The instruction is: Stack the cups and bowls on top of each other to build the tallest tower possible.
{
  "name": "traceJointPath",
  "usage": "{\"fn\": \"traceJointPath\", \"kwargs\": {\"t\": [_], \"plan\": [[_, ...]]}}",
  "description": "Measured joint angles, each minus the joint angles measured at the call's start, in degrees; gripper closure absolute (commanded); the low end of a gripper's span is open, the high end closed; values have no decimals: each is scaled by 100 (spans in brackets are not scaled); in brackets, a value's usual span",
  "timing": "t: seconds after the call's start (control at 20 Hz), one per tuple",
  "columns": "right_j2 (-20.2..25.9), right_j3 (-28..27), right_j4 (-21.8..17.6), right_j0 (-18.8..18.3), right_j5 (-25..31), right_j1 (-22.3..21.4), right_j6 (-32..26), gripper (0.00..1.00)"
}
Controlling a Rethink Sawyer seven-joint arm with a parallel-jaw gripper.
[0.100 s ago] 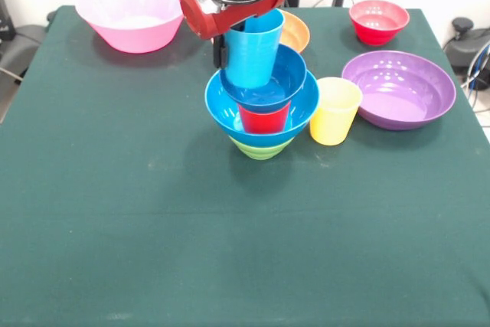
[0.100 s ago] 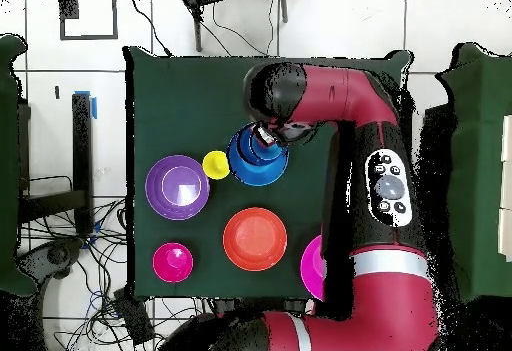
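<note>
The tower (image 1: 262,116) stands mid-table: a green bowl (image 1: 260,148) at the bottom, then a large blue bowl (image 1: 223,109), a red cup (image 1: 264,119), a small blue bowl (image 1: 287,74) and a sky-blue cup (image 1: 254,50) on top, tilted slightly. My gripper (image 1: 221,53) comes down right at that cup's rim and left side; whether it grips the cup is hidden. From overhead the gripper (image 2: 265,137) covers the tower's (image 2: 258,162) top. A yellow cup (image 1: 334,110) stands upright just right of the tower.
On the green table (image 1: 115,204) sit a large pink bowl (image 1: 138,14) far left, an orange bowl (image 1: 297,32) behind the arm, a small red bowl (image 1: 378,21) and a wide purple bowl (image 1: 398,88) at the right.
</note>
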Motion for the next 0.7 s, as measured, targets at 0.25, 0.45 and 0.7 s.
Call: {"fn": "traceJointPath", "kwargs": {"t": [0.25, 0.45, 0.7], "plan": [[76, 116, 22, -100, -22, -2, 0, 100], [188, 276, 28, -232, -127, -5, 0, 100], [320, 436, 28, -372, -301, -7, 0, 100]]}}
